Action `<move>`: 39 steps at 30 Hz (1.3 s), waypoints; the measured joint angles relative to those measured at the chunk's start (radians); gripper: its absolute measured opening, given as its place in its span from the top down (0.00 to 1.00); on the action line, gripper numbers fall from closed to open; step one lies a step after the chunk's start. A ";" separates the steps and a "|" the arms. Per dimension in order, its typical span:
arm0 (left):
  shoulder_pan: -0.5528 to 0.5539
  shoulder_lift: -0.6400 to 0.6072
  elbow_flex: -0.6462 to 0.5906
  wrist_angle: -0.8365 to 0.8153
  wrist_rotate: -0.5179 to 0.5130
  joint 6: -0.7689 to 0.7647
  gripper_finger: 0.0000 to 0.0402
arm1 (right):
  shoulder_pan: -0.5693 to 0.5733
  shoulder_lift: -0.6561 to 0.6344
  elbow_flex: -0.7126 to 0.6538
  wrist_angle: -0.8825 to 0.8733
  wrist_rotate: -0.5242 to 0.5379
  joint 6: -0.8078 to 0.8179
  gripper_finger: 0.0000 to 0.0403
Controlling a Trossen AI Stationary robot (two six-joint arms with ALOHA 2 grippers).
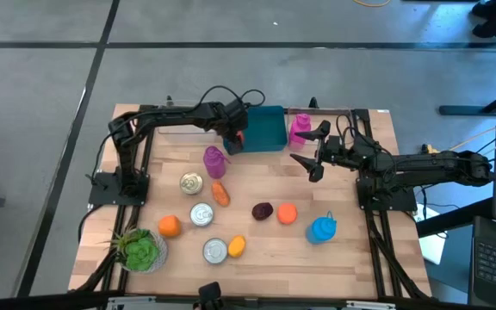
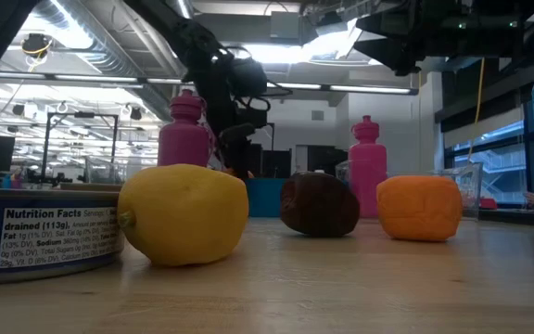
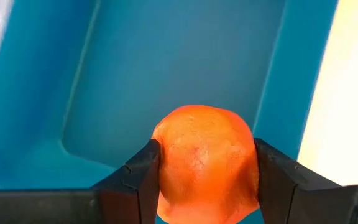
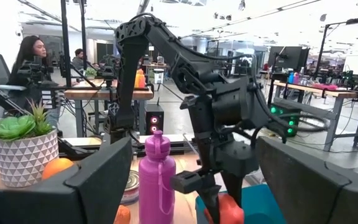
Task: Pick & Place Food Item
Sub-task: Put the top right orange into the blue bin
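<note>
On the surface [image 1: 351,258] stand three bottles: two pink ones [image 1: 214,161] [image 1: 299,127] and one blue [image 1: 322,228]. Three tins lie there [image 1: 191,182] [image 1: 201,214] [image 1: 215,250]. There is one teal bin [image 1: 265,129] and one potted plant [image 1: 140,251]. The loose food pieces on the boards number five: one carrot [image 1: 220,194], two orange fruits [image 1: 170,226] [image 1: 287,213], one lemon [image 1: 237,246] and one dark purple piece [image 1: 263,211]. A sixth piece, orange-red [image 3: 205,163], sits in the left claw [image 3: 205,180]. Two arms, two claws, the other being the right claw [image 1: 310,153].

A round orange food [image 3: 205,158] is pinched between the left gripper's [image 3: 207,177] two fingers, hanging over the blue bin [image 3: 166,62] at the surface's 12 o'clock edge.
</note>
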 joint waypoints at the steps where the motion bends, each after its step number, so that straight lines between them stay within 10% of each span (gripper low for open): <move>1: 0.000 0.007 0.000 0.004 0.001 0.000 0.56 | 0.000 0.000 0.000 -0.003 0.000 0.000 0.15; 39: 0.002 0.028 0.010 -0.001 -0.008 -0.045 0.25 | 0.000 0.000 0.000 -0.013 0.000 -0.002 0.15</move>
